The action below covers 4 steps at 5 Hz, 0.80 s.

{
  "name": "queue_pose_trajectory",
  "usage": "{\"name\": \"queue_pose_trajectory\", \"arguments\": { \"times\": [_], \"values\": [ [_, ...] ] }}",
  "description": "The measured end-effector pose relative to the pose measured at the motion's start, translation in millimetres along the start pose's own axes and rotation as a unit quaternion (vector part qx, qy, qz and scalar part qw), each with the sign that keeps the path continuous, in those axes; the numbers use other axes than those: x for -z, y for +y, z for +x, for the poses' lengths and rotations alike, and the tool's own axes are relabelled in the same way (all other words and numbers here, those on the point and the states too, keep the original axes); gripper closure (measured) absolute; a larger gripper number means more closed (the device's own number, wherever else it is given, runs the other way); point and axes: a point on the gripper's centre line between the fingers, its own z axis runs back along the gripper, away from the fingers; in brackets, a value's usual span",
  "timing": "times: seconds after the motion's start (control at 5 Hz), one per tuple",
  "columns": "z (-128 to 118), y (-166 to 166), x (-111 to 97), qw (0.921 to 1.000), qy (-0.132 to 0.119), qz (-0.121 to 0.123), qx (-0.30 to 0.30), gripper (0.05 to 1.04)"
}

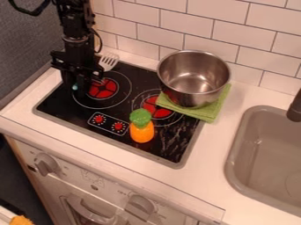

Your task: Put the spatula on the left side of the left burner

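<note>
While the black gripper point(81, 84) hangs over the left part of the black cooktop point(126, 117), just beside the left burner point(103, 89), the metal slotted spatula point(108, 61) shows its head behind it, near the cooktop's back edge and the tiled wall point(176, 26). The rest of the spatula is mostly hidden by the gripper; how far the gripper is open, and whether it has hold of the spatula, I cannot tell. A stainless-steel pot point(194, 79) stands upright on a folded green cloth point(208, 112), behind and to the right of the right burner point(156, 107). An orange toy vegetable with a green top point(142, 132) sits in front of that burner, near two red control dials point(118, 126). To the right is a grey sink point(236, 165).
</note>
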Motion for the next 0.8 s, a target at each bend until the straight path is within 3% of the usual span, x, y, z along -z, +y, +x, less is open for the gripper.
{"name": "queue_pose_trajectory", "arguments": {
  "times": [0.2, 0.6, 0.8],
  "values": [
    [2.0, 7.0, 1.3, 1.0000, -0.001, -0.002, -0.005, 0.689],
    [1.2, 3.6, 1.3, 0.9995, -0.005, -0.012, 0.028, 0.128],
    [-1.5, -4.6, -6.0, 0.9992, -0.010, -0.003, 0.038, 0.082]
  ]
}}
